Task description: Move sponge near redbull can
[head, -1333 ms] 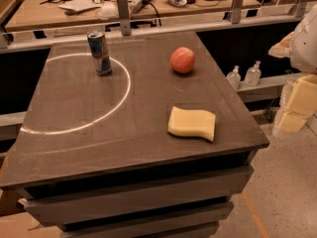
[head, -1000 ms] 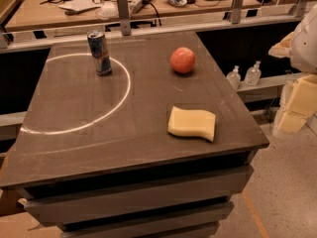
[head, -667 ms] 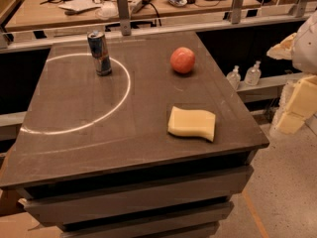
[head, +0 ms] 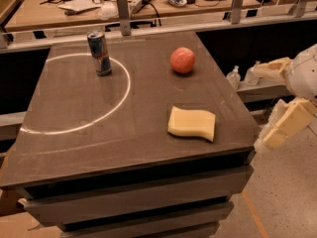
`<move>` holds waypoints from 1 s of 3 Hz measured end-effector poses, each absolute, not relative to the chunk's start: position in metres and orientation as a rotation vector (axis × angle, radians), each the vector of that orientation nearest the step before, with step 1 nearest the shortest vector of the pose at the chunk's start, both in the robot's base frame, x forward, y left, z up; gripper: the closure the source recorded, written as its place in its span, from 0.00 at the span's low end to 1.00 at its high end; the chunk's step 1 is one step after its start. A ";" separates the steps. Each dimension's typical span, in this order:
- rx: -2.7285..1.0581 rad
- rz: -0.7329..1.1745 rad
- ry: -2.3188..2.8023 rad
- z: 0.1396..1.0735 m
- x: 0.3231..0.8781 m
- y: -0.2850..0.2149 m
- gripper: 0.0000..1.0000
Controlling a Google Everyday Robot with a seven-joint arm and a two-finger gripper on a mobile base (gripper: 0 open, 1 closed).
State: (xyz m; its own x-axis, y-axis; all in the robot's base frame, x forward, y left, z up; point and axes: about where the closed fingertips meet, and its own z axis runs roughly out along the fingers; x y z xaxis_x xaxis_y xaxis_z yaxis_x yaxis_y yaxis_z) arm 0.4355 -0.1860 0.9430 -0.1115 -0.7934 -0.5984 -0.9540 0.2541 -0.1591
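Sponge [head: 192,123] flat on table [head: 74,148], lower right of centre, near right edge. Redbull can [head: 99,52] upright, upper left, well apart from sponge. Apple [head: 182,60] upper centre. My gripper [head: 278,99] off table at frame's right edge, fingers spread, holding nothing.

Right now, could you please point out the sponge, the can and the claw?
sponge [head: 192,123], camera view, middle of its top face.
can [head: 99,53], camera view, middle of its side.
claw [head: 261,105], camera view, midway between its open fingertips, off the table's [head: 74,148] right edge.
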 end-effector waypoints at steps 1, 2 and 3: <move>-1.537 0.487 1.812 0.931 0.439 -0.166 0.00; -1.495 0.547 1.754 0.915 0.445 -0.153 0.00; -1.425 0.606 1.753 0.879 0.463 -0.140 0.00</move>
